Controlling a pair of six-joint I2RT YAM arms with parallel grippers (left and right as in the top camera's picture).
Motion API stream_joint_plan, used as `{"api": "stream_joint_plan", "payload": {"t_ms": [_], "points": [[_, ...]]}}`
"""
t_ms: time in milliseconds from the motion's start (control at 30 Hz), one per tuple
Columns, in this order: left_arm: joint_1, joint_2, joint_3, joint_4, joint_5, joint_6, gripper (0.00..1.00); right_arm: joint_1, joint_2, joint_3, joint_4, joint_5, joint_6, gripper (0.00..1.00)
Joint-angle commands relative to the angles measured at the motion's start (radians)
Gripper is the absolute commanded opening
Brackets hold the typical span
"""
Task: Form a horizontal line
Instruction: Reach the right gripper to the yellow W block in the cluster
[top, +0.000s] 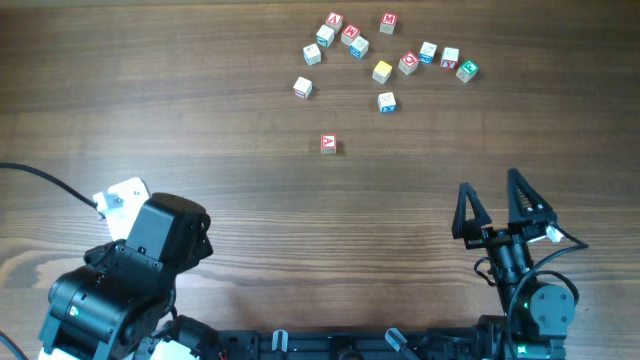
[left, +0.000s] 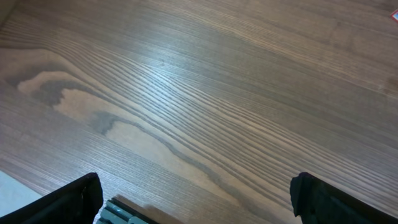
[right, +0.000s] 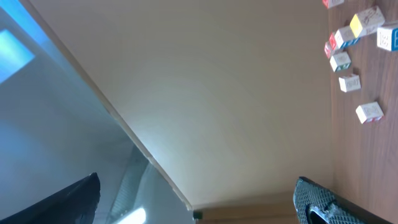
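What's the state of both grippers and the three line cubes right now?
Left gripper: open, holding nothing.
Right gripper: open, holding nothing, short of the cubes.
Red cube: alone, nearest the arms.
Yellow cube: at the cluster's near edge.
White cube with blue-green print: just nearer than the yellow one, not touching it.
Other cubes: loose cluster at the far side.
Those three: not yet in a row.

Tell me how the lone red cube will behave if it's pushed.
The red cube looks small and rigid, so it is probably light and won't deform. Its flat faces suggest it would slide on the smooth table rather than roll, though an off-centre push may spin it.
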Motion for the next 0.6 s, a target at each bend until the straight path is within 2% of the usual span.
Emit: {"api": "stream_joint_plan", "payload": {"t_ms": [0,33,133,233,433,500,567], "points": [[0.003,-0.003,-0.002,0.0,-0.002,-0.017,1.0,-0.003,-0.006,0.0,0.158,-0.083,-0.372,1.0],[0.003,-0.003,-0.002,0.0,-0.002,-0.017,1.0,-0.003,-0.005,0.001,0.179,-0.101,-0.459,1.0],[0.003,-0.003,-0.002,0.0,-0.002,-0.017,1.0,-0.003,0.035,0.021,0.172,-0.174,-0.583,1.0],[0.003,-0.003,-0.002,0.0,-0.002,-0.017,1.0,-0.003,0.141,0.119,0.175,-0.242,-0.803,1.0],[0.003,-0.003,-0.002,0.0,-0.002,-0.017,1.0,-0.003,0.567,0.436,0.043,-0.486,-1.119,1.0],[0.003,-0.003,-0.002,0.0,-0.002,-0.017,1.0,-0.003,0.756,0.566,-0.078,-0.57,-1.248,1.0],[0.003,-0.003,-0.002,0.0,-0.002,-0.017,1.0,-0.003,0.915,0.681,-0.249,-0.574,-1.349,1.0]]}}
